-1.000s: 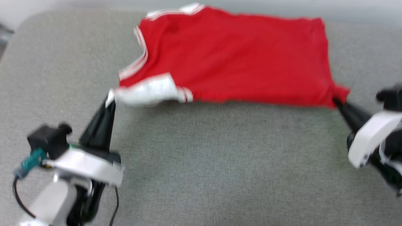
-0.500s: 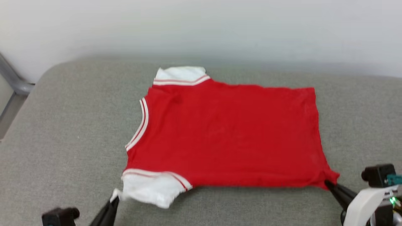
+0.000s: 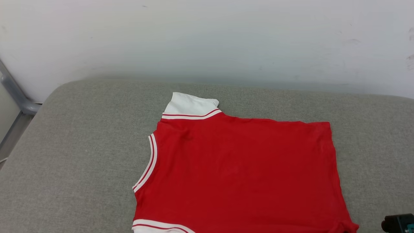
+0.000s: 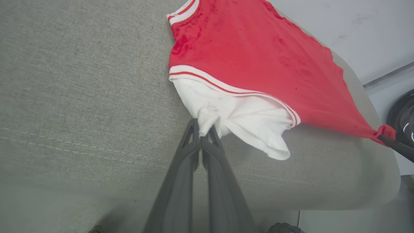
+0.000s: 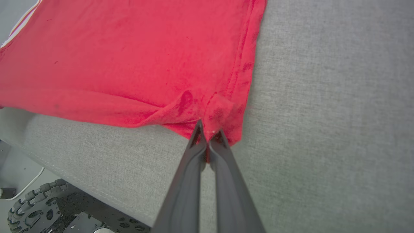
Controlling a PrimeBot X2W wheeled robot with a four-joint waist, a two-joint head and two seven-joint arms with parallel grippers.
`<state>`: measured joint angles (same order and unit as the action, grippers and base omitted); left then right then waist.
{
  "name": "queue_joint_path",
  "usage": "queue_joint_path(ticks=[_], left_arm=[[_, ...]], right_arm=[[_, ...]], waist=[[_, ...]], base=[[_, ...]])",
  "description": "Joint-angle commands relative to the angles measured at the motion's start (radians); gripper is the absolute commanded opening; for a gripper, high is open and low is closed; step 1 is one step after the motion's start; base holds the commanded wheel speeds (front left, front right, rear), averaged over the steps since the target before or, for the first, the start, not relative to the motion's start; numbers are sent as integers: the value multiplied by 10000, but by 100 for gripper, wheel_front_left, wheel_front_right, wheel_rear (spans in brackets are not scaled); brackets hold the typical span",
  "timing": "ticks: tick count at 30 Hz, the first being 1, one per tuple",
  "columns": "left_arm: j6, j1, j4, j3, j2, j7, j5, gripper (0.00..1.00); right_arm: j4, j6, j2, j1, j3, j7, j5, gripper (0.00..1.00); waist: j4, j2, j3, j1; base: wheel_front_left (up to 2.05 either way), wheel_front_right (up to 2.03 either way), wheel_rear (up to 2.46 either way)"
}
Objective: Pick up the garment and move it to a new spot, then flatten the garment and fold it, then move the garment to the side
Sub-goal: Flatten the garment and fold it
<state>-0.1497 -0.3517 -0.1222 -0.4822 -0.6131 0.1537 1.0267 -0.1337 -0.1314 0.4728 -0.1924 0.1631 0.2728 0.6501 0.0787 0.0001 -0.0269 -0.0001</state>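
On the grey cushion (image 3: 81, 145) the jersey (image 3: 239, 174) lies spread, plain red side up, collar at 9 o'clock in the head view, hem at 3. Left end effector (image 4: 203, 131) is clamped on the white sleeve (image 4: 239, 116), right end effector (image 5: 208, 132) on the hem corner (image 5: 223, 110). Likely the flattening step: pull evenly and low toward 6 o'clock, and release once smooth. No readable lettering or label.

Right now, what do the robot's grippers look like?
The left gripper and right gripper each have two long, smooth, dark grey fingers tapering to narrow tips. A black block with a teal part sits in the head view's lower right corner.
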Motion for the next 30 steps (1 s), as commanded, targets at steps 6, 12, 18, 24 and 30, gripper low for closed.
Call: queue_joint_path(ticks=[6,12,18,24,30], left_arm=[[59,96,135,12,65,123,-30,0],[156,696,192,8,-76,158,-419,0],[329,1573,305,-40,-451,-134,-891,0],[757,2832,531,-152,-838,-754,-1253,0],[1278,4291,1021,-242,-967,-1366,-1462,0]], right_arm=[[160,15,-86,-302,-199,27,-123,0],[273,15,-151,142,-124,50,-120,0],[170,15,-65,564,21,-11,-17,0],[52,13,24,1036,205,-78,100,0],[-90,13,94,1445,385,-186,184,0]], waist=[[55,-1,7,1],[-14,-1,-17,1],[-130,-1,-20,1],[-244,-1,58,1],[-375,-1,278,1]], base=[[0,0,0],[0,0,0],[0,0,0],[0,0,0],[0,0,0]])
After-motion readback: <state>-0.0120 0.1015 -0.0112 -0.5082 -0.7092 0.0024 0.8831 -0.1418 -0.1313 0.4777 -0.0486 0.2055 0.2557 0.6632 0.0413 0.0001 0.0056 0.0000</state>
